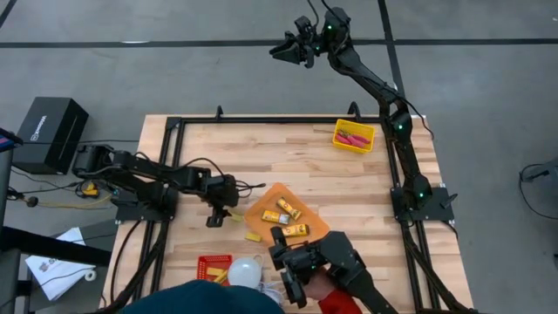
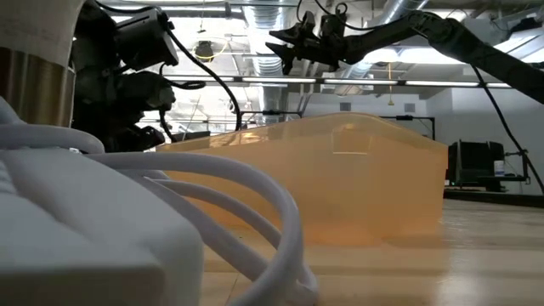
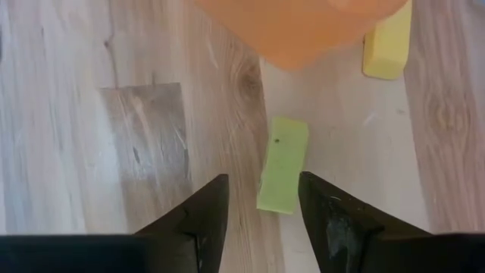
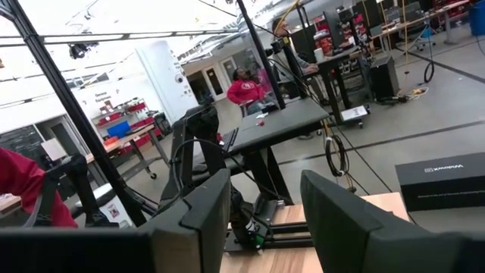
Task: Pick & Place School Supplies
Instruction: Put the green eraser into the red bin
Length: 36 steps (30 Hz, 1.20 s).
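Left gripper (image 3: 261, 208) hangs open over the small yellow block (image 3: 283, 164) lying just beside the orange tray (image 3: 303, 26); off-centre closing could nudge it away, right gripper (image 1: 292, 50) open, parked high.

Wooden table (image 1: 305, 161), orange tray (image 1: 272, 199), yellow bin (image 1: 338, 139), red bin (image 1: 206, 262), 2 yellow blocks (image 1: 253, 235)

Grey concrete floor (image 1: 218, 78) with dark seam lines around light wooden butcher-block table (image 1: 296, 161). Black box (image 1: 51, 133) on floor beside table. Exposed silver ducts and pipes (image 2: 255, 17) overhead, strip lights. Black workbench (image 4: 284, 117) farther back; person in red top (image 4: 244, 91) behind it. White walls beyond.
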Available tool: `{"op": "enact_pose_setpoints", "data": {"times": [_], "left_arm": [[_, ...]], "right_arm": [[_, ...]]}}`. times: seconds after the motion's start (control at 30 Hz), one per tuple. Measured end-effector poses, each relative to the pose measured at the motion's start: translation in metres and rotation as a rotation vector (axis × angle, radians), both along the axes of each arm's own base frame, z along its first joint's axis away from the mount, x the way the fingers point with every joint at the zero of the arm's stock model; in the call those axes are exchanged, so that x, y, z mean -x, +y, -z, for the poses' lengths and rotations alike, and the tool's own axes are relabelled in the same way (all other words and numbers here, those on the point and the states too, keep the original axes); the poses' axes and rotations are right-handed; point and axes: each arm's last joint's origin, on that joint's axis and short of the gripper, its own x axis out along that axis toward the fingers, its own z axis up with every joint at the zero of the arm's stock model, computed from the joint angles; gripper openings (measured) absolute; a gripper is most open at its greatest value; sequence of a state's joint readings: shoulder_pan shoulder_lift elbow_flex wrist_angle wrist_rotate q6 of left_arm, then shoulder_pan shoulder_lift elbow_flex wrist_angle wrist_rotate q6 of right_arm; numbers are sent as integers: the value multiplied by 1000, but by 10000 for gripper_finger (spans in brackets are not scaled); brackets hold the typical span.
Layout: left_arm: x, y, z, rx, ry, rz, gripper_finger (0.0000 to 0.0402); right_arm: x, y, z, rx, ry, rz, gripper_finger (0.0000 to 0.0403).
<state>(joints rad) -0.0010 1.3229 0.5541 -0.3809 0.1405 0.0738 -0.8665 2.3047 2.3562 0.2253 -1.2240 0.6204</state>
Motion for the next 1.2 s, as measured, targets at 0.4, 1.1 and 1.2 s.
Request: {"op": "enact_pose_setpoints", "data": {"times": [0.4,1.1,1.2], "left_arm": [[-10,-3,14,55,82,26,151],[-22,-12,31,28,150,-15,145],[-21,-12,32,31,151,-25,145]], "right_arm": [[0,0,0,4,-1,-2,154],[5,-5,0,53,-20,17,154],[7,-6,0,58,-21,21,154]]}}
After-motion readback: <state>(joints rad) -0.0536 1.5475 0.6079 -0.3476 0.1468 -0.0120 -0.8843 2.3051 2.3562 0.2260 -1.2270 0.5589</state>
